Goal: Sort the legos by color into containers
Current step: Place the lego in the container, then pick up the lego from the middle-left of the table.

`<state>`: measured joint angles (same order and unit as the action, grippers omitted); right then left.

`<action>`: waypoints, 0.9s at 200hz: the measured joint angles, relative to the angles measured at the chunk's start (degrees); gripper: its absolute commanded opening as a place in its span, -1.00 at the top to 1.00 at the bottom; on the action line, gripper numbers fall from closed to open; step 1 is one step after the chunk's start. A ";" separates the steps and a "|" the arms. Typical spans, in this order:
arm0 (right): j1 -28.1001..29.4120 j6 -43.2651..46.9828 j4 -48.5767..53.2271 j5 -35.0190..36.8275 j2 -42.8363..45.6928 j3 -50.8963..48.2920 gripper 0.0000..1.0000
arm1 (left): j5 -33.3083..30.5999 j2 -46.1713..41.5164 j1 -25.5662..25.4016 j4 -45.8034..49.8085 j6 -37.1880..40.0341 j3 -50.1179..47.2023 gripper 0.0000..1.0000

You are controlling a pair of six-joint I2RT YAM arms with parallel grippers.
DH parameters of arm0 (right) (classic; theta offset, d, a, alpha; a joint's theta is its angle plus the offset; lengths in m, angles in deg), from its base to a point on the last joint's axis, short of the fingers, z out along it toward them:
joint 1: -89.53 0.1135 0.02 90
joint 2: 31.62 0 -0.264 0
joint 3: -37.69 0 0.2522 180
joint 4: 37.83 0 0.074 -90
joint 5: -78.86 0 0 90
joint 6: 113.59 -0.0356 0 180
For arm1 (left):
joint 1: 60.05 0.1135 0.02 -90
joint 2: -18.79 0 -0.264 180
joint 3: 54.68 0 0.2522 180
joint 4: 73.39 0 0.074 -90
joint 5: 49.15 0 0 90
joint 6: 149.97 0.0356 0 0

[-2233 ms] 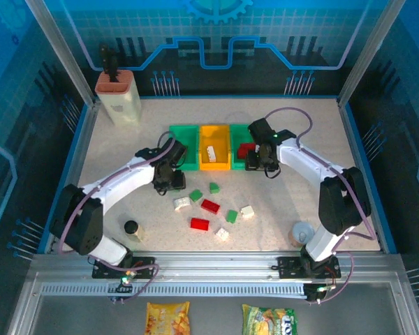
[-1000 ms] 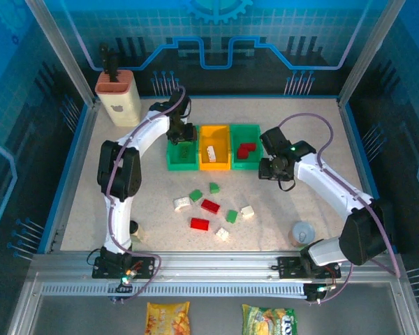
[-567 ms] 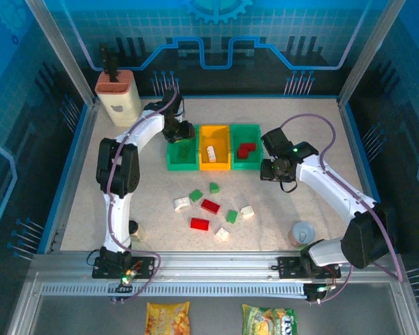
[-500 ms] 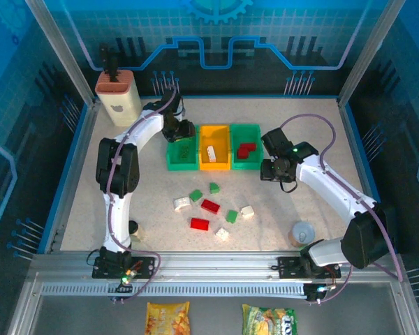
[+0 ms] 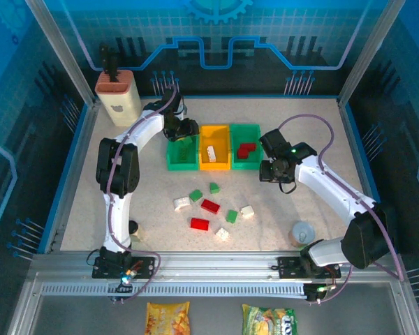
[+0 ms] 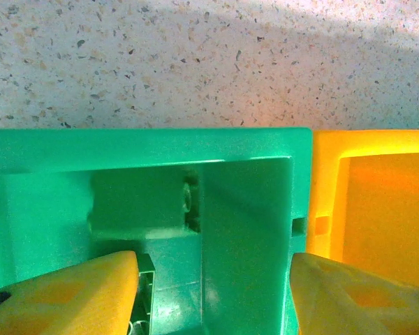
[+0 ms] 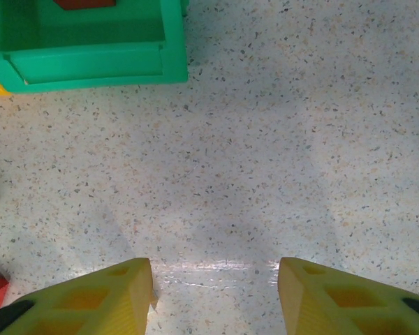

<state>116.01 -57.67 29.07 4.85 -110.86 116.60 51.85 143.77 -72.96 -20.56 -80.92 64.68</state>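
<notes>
The containers are joined in a row: a left green bin point(image 5: 182, 155), an orange bin point(image 5: 214, 159) and a right green bin point(image 5: 245, 162). My left gripper point(image 5: 184, 130) hovers over the left green bin point(image 6: 251, 209), open. A green lego point(image 6: 136, 204) lies inside, and another green lego point(image 6: 146, 283) rests by my left finger point(image 6: 63, 293). A white lego point(image 5: 211, 151) lies in the orange bin and a red lego point(image 5: 246, 149) in the right green one. My right gripper point(image 5: 269, 171) is open over bare table point(image 7: 216, 174). Several loose legos lie mid-table, such as a red lego point(image 5: 210, 206).
A beige holder point(image 5: 117, 98) stands at the back left. A small dark-topped jar point(image 5: 131, 227) sits near the left arm's base, and a grey cup point(image 5: 302, 232) at the front right. Two snack bags point(image 5: 167, 317) lie below the table's near rail.
My left arm carried a green lego from mid-table to the left green bin and its jaws have widened, letting it go. My right arm backed away from the right green bin, then stayed still.
</notes>
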 measured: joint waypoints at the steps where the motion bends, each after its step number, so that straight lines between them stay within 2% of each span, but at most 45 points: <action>1: 0.00 0.00 0.00 0.02 0.00 0.00 -0.04 | 0.00 0.00 0.00 0.00 0.00 0.00 -0.21; 50: 0.57 -0.22 0.00 0.11 0.00 0.00 -0.04 | 0.00 -0.72 0.00 0.04 0.00 -0.24 -0.21; 96: 0.81 -0.39 -0.04 0.11 -0.02 0.00 -0.04 | -0.20 -5.31 0.00 0.63 0.11 -2.43 -0.20; 150: 2.05 -0.42 -0.92 0.02 -2.19 0.11 -0.04 | -1.57 -14.21 -0.48 1.84 0.39 -10.91 -0.18; 180: 2.89 -0.44 -2.10 -0.57 -4.37 0.13 -0.03 | -3.69 -20.02 -2.54 2.80 1.01 -17.57 -0.17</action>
<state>118.90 -58.11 26.97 4.28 -115.23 116.73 48.16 123.75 -75.50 -17.76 -79.92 47.11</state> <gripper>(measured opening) 0.518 0.586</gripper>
